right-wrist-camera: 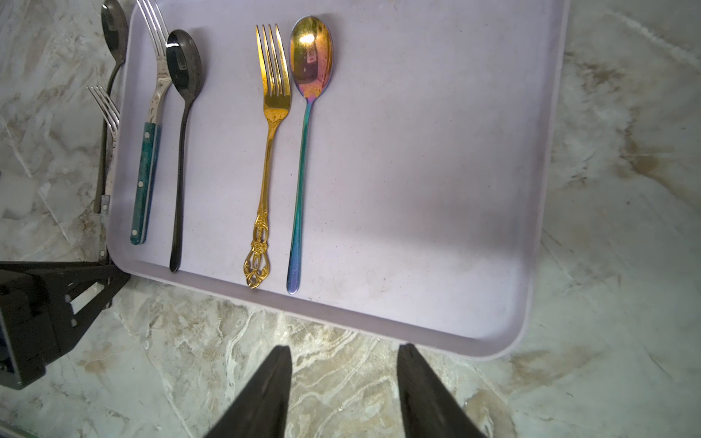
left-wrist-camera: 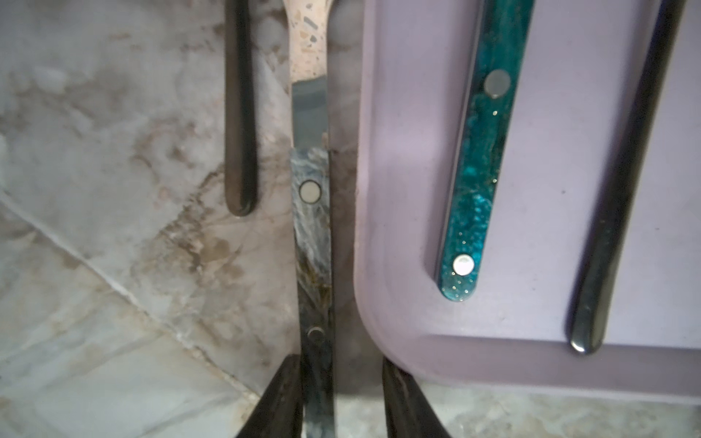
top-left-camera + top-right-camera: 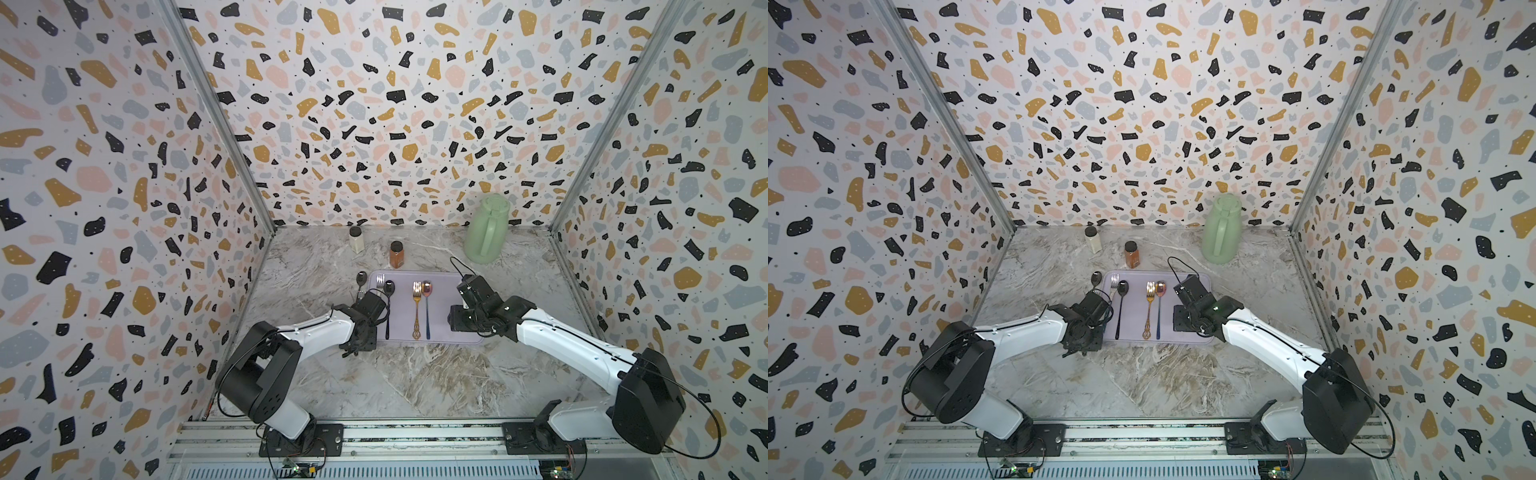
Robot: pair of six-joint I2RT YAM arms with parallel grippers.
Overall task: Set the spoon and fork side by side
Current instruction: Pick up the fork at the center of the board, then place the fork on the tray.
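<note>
Left pincer [image 2: 338,359] stands partly open astride the grey-handled fork [image 2: 309,212], 1 finger [image 2: 280,398] touching its handle, likely to lift it. Farther ahead, dark spoon [image 2: 239,113] and tray [image 2: 379,189] flank it. Right pincer [image 1: 345,346] hangs wide, empty.

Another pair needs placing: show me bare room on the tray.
Bare: on the tray, the wide stretch between rainbow spoon and right rim. Narrower strip between black spoon and gold fork. Crowded: left rim, around the teal fork.
</note>
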